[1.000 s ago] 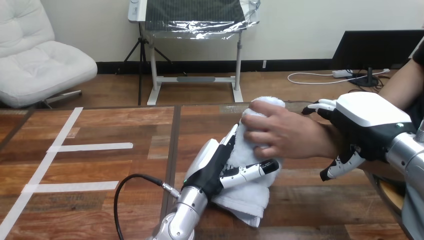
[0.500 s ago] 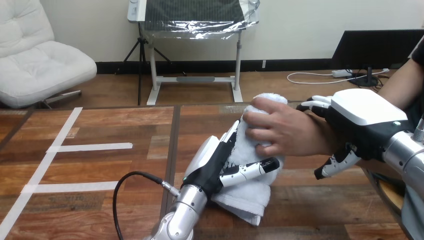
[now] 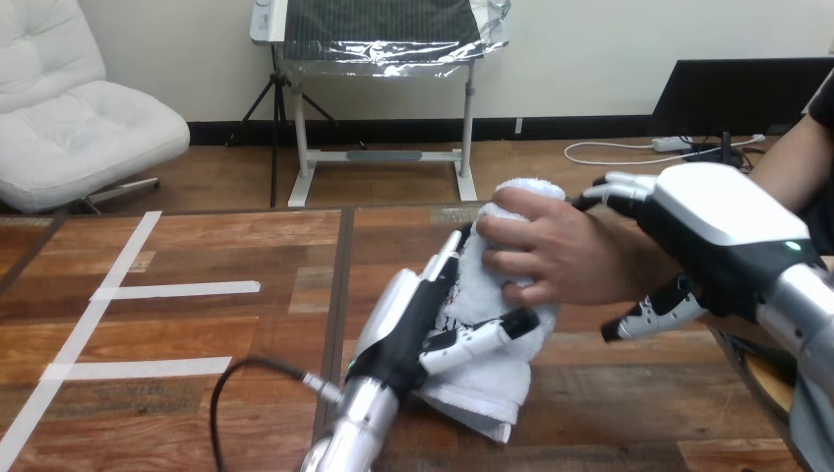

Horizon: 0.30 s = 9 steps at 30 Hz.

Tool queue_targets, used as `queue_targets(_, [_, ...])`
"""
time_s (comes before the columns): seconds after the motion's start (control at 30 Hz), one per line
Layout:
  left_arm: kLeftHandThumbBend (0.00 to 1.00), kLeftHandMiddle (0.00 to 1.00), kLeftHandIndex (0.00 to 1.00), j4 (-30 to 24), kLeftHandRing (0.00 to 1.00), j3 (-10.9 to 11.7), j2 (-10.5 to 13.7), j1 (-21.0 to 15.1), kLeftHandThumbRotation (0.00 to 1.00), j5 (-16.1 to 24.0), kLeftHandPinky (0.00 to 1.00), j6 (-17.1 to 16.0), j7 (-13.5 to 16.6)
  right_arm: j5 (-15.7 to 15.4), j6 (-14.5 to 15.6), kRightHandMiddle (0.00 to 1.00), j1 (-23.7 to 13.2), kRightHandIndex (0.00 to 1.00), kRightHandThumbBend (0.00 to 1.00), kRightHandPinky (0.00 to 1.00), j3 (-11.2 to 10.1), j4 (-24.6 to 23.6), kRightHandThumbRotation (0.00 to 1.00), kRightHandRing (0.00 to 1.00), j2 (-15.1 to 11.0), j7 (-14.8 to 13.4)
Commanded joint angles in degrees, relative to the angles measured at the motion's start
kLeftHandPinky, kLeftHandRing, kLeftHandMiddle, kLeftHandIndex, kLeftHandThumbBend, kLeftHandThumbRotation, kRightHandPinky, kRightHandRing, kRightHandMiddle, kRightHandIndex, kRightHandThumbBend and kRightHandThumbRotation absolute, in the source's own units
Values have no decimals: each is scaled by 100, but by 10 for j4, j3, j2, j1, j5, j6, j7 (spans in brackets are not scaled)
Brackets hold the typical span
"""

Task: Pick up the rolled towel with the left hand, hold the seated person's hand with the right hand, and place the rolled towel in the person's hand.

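Note:
The white rolled towel (image 3: 489,379) stands tilted at the table's middle. My left hand (image 3: 408,320) is open against it, with the thumb across its front and the fingers up its left side. The person's hand (image 3: 551,251) reaches in from the right and grips the towel's upper end. My right hand (image 3: 723,231) straddles the person's wrist, its fingers (image 3: 615,185) fairly straight over the top and its thumb below. I cannot tell whether it touches the wrist.
The wooden table (image 3: 197,334) carries white tape strips (image 3: 177,289) on its left half. A black cable (image 3: 231,379) loops beside my left forearm. The table's right edge lies under my right arm.
My right hand has slid left along the person's forearm to the wrist. My left forearm has swung a little, and the cable with it. The towel and the person's hand have barely moved.

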<state>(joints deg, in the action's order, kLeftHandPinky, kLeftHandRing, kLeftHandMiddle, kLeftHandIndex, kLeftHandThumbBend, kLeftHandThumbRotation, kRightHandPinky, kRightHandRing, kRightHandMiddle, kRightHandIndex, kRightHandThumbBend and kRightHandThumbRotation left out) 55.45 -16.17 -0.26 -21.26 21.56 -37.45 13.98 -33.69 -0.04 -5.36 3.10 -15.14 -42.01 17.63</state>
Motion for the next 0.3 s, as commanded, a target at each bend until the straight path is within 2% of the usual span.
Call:
queue_targets(0.0, [85, 100, 100, -78, 100, 30, -5, 45, 73, -36, 98, -39, 19, 20, -29, 88, 26, 80, 81, 77, -30, -62, 0, 86, 48, -59])
queue_targets(0.1, [75, 97, 98, -112, 96, 41, -14, 78, 69, -56, 92, -57, 24, 25, -36, 86, 50, 78, 77, 74, -32, -84, 0, 84, 74, -86])
queue_targets(0.17, [68, 95, 95, -132, 93, 45, -18, 95, 68, -67, 89, -64, 21, 26, -39, 85, 63, 77, 73, 71, -32, -96, 0, 82, 88, -99])
queue_targets(0.27, [55, 92, 92, -164, 89, 51, -23, 125, 68, -94, 84, -79, 7, 30, -59, 84, 87, 75, 66, 65, -27, -108, 0, 78, 118, -135])
